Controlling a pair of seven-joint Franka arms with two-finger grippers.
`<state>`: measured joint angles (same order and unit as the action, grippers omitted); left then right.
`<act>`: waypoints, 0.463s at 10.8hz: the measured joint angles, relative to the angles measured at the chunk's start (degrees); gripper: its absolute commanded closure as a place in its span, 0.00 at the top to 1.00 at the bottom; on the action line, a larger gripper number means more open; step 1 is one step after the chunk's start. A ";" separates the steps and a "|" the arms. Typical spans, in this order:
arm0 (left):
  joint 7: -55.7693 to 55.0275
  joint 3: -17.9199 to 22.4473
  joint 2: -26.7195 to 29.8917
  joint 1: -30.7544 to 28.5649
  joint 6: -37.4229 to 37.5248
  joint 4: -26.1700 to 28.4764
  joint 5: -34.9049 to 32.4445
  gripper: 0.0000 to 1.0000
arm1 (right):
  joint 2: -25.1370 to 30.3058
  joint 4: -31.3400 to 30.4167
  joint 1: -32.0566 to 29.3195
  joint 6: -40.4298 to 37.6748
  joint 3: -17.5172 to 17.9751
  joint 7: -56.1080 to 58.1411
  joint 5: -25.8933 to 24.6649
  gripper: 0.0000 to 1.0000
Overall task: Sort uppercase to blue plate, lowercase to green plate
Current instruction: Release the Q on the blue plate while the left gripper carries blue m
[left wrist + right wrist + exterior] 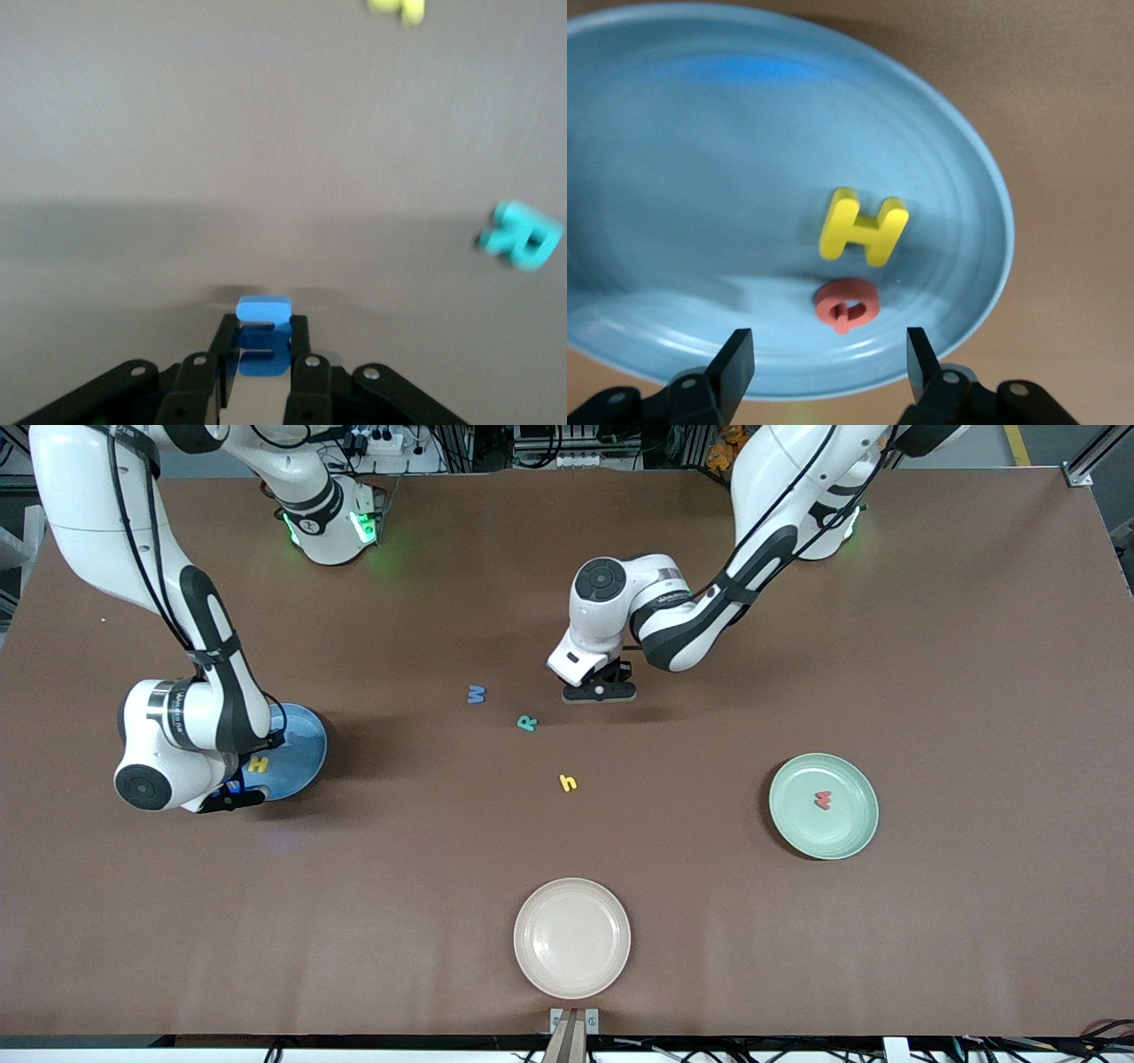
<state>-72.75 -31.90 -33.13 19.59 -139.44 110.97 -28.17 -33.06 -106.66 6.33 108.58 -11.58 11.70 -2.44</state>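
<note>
My left gripper [263, 329] is shut on a small blue lowercase letter [263, 310], which looks like a g. It hangs low over the middle of the table [600, 689], beside the teal R [527, 724]. My right gripper [830, 354] stands open over the rim of the blue plate [700, 177], with nothing between its fingers. The yellow H [864, 226] and red Q [846, 305] lie in that plate. A blue W [477, 693] and a yellow h [568, 782] lie loose on the table. The green plate [855, 833] holds a red m [823, 800].
A beige plate [571, 937] sits near the table's front edge, nearer the front camera than the loose letters. The right arm's wrist covers part of the blue plate [301, 744] in the front view. Brown tabletop stretches between the plates.
</note>
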 measured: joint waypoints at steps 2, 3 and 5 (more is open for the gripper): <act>0.00 -0.93 4.48 -3.37 2.85 -0.06 0.04 0.00 | 2.02 0.09 1.02 -2.75 0.57 -4.42 0.24 0.78; 0.68 -2.21 6.19 -5.78 3.56 -0.05 0.32 0.00 | 2.90 0.10 1.73 -4.00 1.17 -7.09 1.07 0.78; 6.08 -6.28 8.84 -13.00 6.57 -0.22 2.53 0.00 | 4.18 0.12 4.31 -5.98 1.82 -12.12 4.99 0.78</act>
<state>-66.67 -38.18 -24.29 6.59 -132.87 110.74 -25.64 -28.88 -106.54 10.64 102.60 -9.76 -0.42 2.55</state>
